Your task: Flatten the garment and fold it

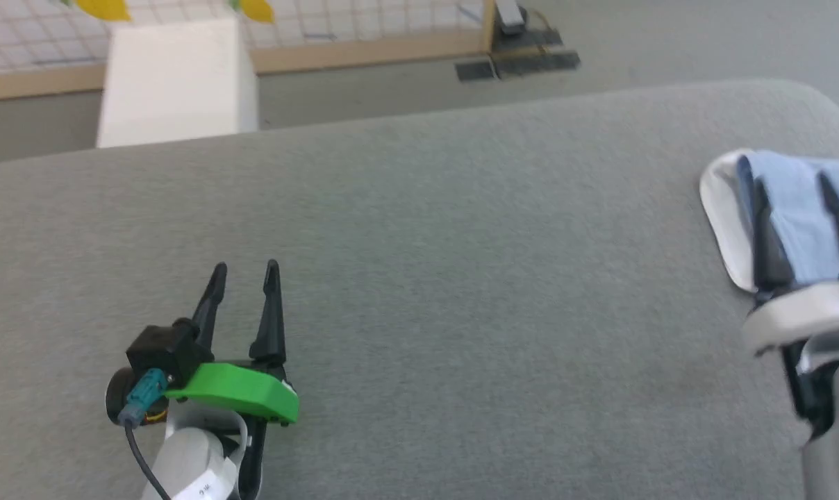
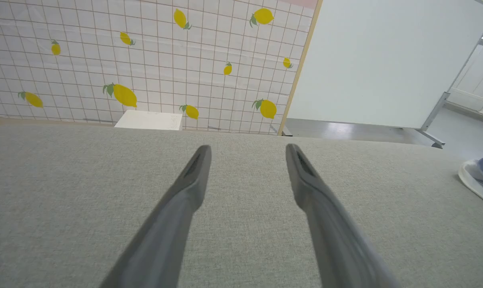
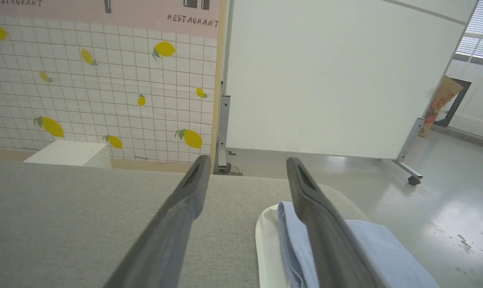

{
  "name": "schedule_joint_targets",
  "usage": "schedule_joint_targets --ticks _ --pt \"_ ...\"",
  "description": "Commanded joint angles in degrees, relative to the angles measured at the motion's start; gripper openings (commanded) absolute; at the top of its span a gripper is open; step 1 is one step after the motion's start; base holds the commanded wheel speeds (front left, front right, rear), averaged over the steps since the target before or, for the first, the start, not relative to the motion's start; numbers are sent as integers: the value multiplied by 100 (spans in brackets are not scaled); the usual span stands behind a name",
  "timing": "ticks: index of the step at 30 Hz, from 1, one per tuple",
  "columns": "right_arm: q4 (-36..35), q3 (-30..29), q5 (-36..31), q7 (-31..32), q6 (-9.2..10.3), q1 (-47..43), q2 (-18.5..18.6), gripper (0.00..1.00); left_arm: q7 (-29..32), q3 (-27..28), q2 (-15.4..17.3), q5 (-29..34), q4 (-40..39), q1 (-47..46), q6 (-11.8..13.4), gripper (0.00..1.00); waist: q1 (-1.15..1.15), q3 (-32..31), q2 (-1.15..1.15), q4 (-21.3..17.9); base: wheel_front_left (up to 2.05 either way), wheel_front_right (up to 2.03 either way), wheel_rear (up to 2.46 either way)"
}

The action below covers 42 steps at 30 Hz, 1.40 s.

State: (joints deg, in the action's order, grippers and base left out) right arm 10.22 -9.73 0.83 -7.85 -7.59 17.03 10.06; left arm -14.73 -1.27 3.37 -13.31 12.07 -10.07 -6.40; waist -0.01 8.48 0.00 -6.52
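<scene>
Closest to you, the left hand [image 1: 246,265] sits over the near-left part of the counter [image 1: 461,243], with its two dark fingers spread wide over bare cloth. There's a bright green bracket [image 1: 242,392] behind the fingers and a white tag [image 1: 208,486] on the wrist. The tag has some dark print on it, but it's too small to read.

Over at the right edge, your right hand [image 1: 790,180] has its fingers wide apart too, not pinching anything. They point across the garment [image 1: 794,222], and in the right wrist view one finger lies over the blue cloth while the other is over bare counter. The garment is folded up by the far-right corner, with light-blue layers on top and a white layer sticking out underneath on the side facing the middle of the counter.

The counter top is a grey woven fabric with a rounded far-right corner.

Past the far edge there's a white box [image 1: 176,80] on the floor. Behind it is a wall [image 2: 145,60] of white tiles printed with yellow lemons, with a pink band above that reads "RESTAURANT" [image 3: 192,20]. To the right of that is a big white panel [image 3: 325,80] on a wheeled metal stand, on a glossy grey floor [image 3: 445,208].
</scene>
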Motion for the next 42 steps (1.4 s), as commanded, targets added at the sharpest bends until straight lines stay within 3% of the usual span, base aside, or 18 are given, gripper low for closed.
schedule_joint_targets --ticks 1,14,28,29,42 --pt "-90 82 118 -39 10 -202 -62 100 -26 -10 -26 -51 26 93 38 100 1 -530 0 545 0 0 0" --pt "-512 324 280 -236 10 -1412 -588 100 -27 -273 -47 -83 159 366 86 100 1 -739 0 1088 0 0 0" --pt "-595 376 232 -209 10 -1722 -715 100 -27 -397 -48 -216 148 461 245 100 1 -765 0 1254 0 0 0" --pt "-588 375 226 -177 0 -1658 -704 0 -1 -389 -23 -201 158 392 222 0 1 -765 0 1254 0 0 0" --pt "-591 376 223 -168 0 -1658 -703 0 12 -380 -21 -190 150 393 220 0 1 -766 0 1248 0 0 0"
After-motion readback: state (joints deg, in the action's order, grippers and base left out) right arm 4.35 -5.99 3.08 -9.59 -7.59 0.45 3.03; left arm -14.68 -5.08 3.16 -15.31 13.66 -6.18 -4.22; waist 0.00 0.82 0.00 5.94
